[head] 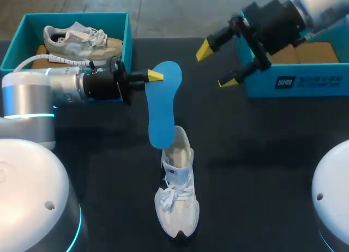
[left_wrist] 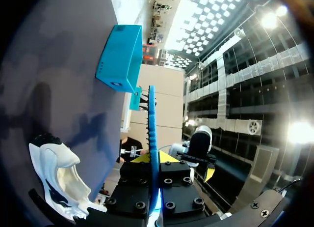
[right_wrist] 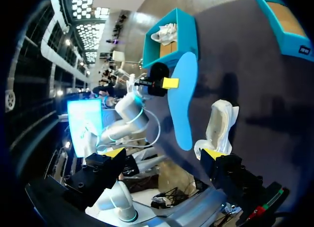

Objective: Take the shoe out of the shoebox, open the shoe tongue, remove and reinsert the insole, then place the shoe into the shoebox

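Since the blue insole looks thin, light and fairly stiff, my left claw pinches it near one end, the other sticking out level toward the white shoe standing on the table; my right claw gapes empty.

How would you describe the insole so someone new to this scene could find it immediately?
On the dark table, find the white shoe near the middle. Close by its heel end is the insole, pinched near one end by the left gripper. It alone is flat, foot-shaped and bright blue.
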You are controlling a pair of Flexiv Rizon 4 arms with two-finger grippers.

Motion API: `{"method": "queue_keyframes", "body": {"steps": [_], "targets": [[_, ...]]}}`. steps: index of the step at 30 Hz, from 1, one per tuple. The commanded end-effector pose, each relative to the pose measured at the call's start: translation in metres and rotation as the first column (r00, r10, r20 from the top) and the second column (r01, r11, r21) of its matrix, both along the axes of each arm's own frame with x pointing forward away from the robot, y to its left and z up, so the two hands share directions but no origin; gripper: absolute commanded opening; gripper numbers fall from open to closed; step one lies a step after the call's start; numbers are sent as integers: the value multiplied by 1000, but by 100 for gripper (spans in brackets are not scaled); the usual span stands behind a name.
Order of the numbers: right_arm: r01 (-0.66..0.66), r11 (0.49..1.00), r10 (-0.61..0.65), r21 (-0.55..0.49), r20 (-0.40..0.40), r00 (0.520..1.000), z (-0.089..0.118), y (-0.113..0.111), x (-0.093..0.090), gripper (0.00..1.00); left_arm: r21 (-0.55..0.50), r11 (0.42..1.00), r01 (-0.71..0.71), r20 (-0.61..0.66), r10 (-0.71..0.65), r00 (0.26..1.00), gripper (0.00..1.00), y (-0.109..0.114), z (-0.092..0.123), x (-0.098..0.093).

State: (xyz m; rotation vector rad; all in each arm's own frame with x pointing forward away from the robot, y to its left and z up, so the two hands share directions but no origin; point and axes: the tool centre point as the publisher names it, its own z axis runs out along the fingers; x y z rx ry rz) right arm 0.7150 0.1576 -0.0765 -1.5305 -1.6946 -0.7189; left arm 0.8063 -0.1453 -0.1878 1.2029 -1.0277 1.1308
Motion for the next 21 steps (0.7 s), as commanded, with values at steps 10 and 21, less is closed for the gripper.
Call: {"method": "queue_keyframes", "body": {"steps": [10, 21], "targets": [[10, 918, 3, -396, 30, 1000, 11, 33, 10, 100, 3, 1000, 0, 0, 0, 1000, 0, 0, 1, 0], [127, 787, -65, -603, 123, 990, 15, 62, 7, 100, 3, 1000, 0, 0, 0, 1000, 0, 0, 1, 0]]}}
